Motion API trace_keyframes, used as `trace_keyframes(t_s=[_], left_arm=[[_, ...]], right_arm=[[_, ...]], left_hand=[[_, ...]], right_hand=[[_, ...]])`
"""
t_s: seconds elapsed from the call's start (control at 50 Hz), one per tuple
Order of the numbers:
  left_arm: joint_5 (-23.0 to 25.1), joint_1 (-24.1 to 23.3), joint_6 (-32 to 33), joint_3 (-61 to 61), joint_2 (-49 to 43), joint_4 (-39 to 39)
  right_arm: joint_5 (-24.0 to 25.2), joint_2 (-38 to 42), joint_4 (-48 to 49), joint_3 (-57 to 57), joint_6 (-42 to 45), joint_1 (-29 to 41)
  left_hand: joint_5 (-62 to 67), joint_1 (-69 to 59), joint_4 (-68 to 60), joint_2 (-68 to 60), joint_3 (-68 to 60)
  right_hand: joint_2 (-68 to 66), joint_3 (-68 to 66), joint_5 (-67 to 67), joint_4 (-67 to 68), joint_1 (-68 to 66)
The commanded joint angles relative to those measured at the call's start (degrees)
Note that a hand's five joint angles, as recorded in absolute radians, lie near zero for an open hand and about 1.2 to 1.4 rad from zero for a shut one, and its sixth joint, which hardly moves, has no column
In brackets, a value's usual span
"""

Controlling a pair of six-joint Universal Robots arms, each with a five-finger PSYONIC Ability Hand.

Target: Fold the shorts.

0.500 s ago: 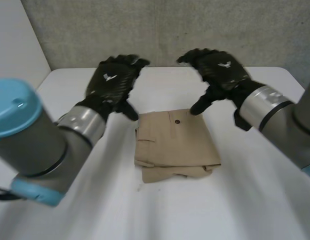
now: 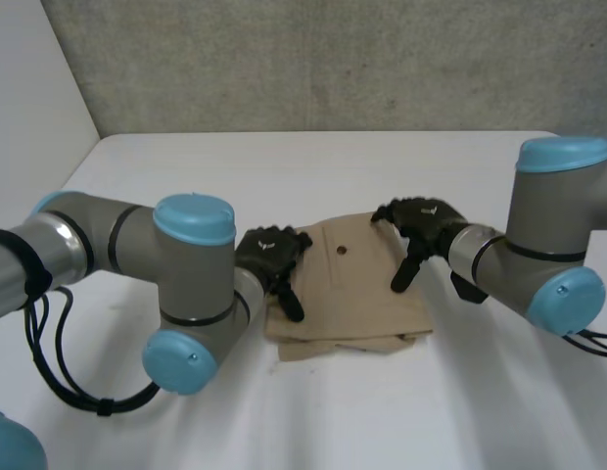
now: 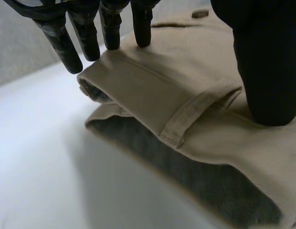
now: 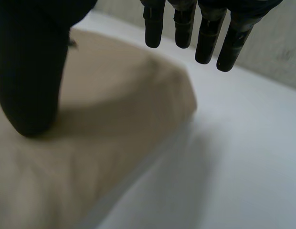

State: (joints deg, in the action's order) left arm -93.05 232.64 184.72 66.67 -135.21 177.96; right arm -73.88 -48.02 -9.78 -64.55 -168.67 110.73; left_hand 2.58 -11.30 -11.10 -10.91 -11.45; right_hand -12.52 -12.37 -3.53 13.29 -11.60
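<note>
free: table point(image 2: 313, 166) beyond shorts point(image 2: 357, 289) | blocked: left robot hand point(image 2: 267, 253), right robot hand point(image 2: 426, 220) on shorts

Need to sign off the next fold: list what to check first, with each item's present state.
1. Shorts lie flat and folded on the table: ok.
2. Left hand at the shorts' left edge, thumb on the cloth: ok.
3. Right hand at their right edge, thumb on the cloth: ok.
4. Cloth pinched by either hand: not ok, both are open.
5. Right hand's fingers touching the table: cannot tell.
</note>
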Motion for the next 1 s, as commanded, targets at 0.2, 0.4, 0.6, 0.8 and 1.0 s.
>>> trace_keyframes(t_s=[0.2,0.4,0.6,0.8,1.0], left_arm=[[0.0,-0.2,6.6,1.6,2.8,-0.5],[-0.6,1.7,4.9,3.6,19.2,-0.8],[-2.1,13.8,1.5,4.0,34.2,-13.1],[1.8,14.2,-5.9,4.7,37.7,-16.3],[2.1,13.7,-8.1,6.2,38.1,-16.3]], right_arm=[[-6.2,-2.8,-3.5,0.6,8.8,2.7],[-12.0,-18.8,5.9,-1.4,2.3,5.5],[-23.9,-30.8,9.6,-8.7,1.7,5.2],[-24.5,-31.3,5.5,-8.8,1.5,2.7],[-23.9,-31.8,5.4,-9.8,1.4,2.1]], left_hand=[[-2.0,0.7,0.5,0.4,0.9],[-2.0,0.7,0.5,0.4,0.9],[-2.4,1.1,0.9,0.7,1.2],[-2.5,1.3,1.1,0.9,1.4],[-2.5,1.3,1.1,0.9,1.4]], right_hand=[[2.5,2.4,3.5,-3.3,1.6],[2.5,2.4,3.5,-3.3,1.6],[2.5,2.4,3.5,-3.3,1.6],[2.5,2.4,3.5,-3.3,1.6],[2.5,2.4,3.5,-3.3,1.6]])
